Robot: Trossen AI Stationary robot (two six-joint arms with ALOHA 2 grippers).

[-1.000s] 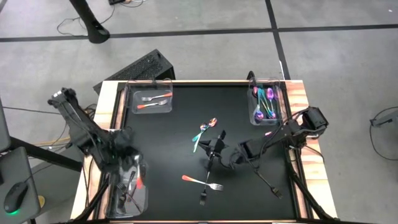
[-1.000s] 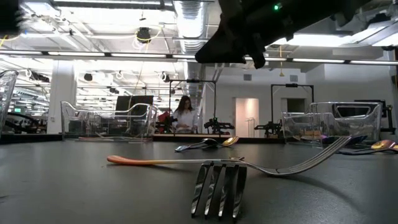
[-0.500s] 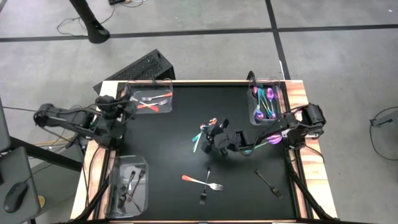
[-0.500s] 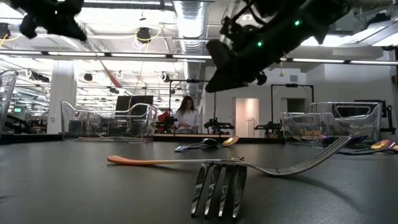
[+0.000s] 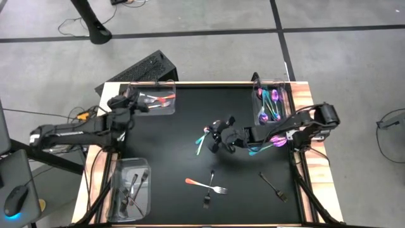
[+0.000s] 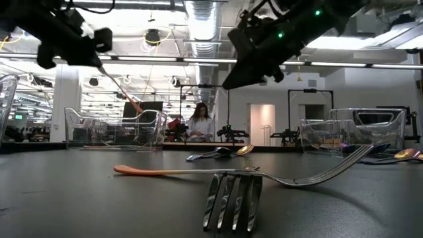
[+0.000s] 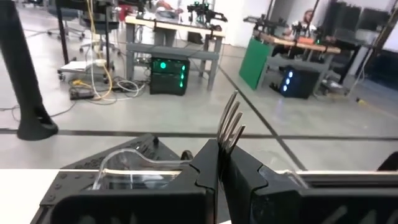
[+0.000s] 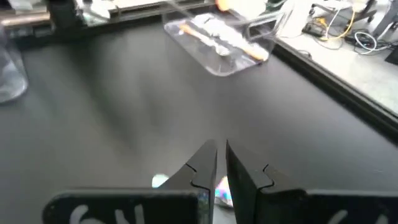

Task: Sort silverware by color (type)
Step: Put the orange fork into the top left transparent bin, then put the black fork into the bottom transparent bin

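My left gripper [image 5: 133, 102] hangs over the near edge of the far-left clear bin [image 5: 169, 113], shut on a fork. The fork's tines [image 7: 231, 121] stick out past the fingertips. In the low view a thin shaft with an orange-pink end [image 6: 134, 104] slants down from it. My right gripper [image 5: 216, 135] hovers slightly open above the iridescent spoons [image 5: 204, 137] at the table's middle, touching nothing. An orange-handled fork [image 5: 197, 183] and a black fork [image 5: 208, 190] lie crossed near the front. Another black fork [image 5: 273, 187] lies to the right. My left gripper pinches the fork between its two shut fingers [image 7: 208, 168], just behind the tines [image 7: 227, 134], with the fork lying across the fingers. The fork is lifted clear of the table and bin. The fingers hide the exact place of contact.
The far-left bin holds orange-handled pieces [image 5: 158, 100]. The far-right bin [image 5: 258, 121] holds iridescent ones, and the near-left bin [image 5: 115, 166] holds black ones. An iridescent piece [image 5: 269, 142] lies under the right arm. A person stands far behind the table [image 6: 198, 119].
My left gripper has risen out of the near-left bin and swung toward the far edge to the far-left bin, carrying the orange-handled fork. My right gripper has shifted a little toward the far edge, over the iridescent spoons.
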